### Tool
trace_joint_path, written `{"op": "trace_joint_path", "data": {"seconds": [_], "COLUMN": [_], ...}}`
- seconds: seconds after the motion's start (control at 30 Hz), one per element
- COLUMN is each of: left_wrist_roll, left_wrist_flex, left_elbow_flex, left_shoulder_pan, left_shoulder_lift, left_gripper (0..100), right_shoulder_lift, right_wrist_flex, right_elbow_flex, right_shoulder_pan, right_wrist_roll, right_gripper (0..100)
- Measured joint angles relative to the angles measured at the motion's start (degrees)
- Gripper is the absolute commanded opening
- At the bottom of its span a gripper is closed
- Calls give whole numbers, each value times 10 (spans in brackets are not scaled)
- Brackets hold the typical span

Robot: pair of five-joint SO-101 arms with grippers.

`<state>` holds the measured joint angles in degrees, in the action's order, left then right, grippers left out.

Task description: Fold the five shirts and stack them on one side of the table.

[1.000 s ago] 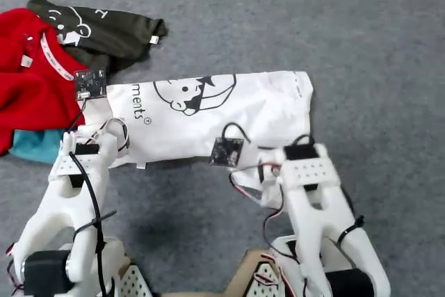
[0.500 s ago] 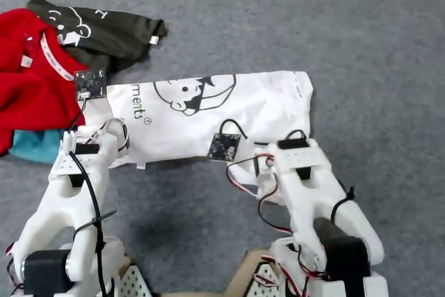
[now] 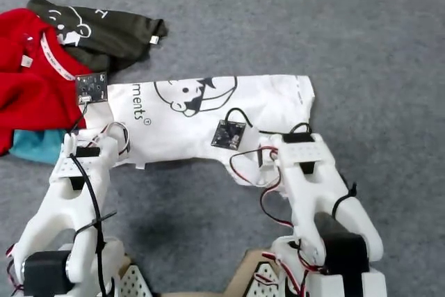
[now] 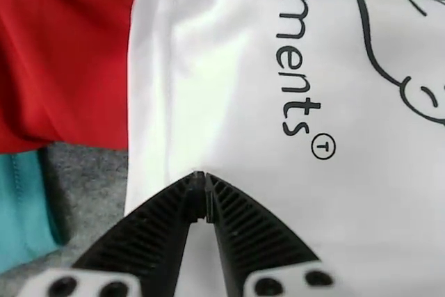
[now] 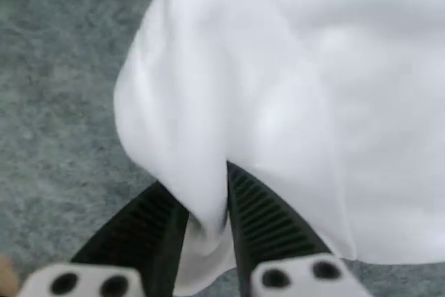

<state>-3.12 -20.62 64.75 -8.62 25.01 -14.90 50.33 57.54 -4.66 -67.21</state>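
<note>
A white shirt (image 3: pixel 188 126) with a black cartoon print lies folded into a long band across the middle of the grey table (image 3: pixel 375 53). In the left wrist view my left gripper (image 4: pixel 199 184) is shut, just over the white shirt (image 4: pixel 229 88) near its left end, beside the printed letters. My right gripper (image 5: pixel 207 203) is shut on a raised fold of the white shirt (image 5: pixel 292 88) at its near right edge. The left arm (image 3: pixel 73 186) and the right arm (image 3: pixel 313 186) stand along the table's near side.
A red shirt (image 3: pixel 28 81) lies crumpled at the far left, with a dark olive shirt (image 3: pixel 104 26) behind it and a teal shirt (image 3: pixel 31 145) poking out under it. Bare grey table stretches to the right and along the far side.
The right arm has moved down, closing its gripper on the shirt's near right edge. The left arm has stayed put.
</note>
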Motion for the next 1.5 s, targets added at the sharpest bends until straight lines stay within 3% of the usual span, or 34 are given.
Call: {"op": "trace_joint_path", "data": {"seconds": [0.2,0.4,0.93,1.27,1.5], "left_wrist_roll": [0,0,0,-1,0], "left_wrist_flex": [0,0,0,-2,-127], "left_elbow_flex": [2,47,191,316,320], "left_shoulder_pan": [0,0,0,53,58], "left_shoulder_lift": [3,92,401,513,615], "left_gripper": [30,30,30,30,30], "right_shoulder_lift": [10,67,505,609,610], "right_wrist_flex": [63,156,283,440,501], "right_elbow_flex": [-88,-258,-807,-1049,-1186], "right_shoulder_pan": [4,4,-18,-23,-13], "right_wrist_roll": [26,27,-6,18,127], "right_gripper": [13,13,16,302,302]}}
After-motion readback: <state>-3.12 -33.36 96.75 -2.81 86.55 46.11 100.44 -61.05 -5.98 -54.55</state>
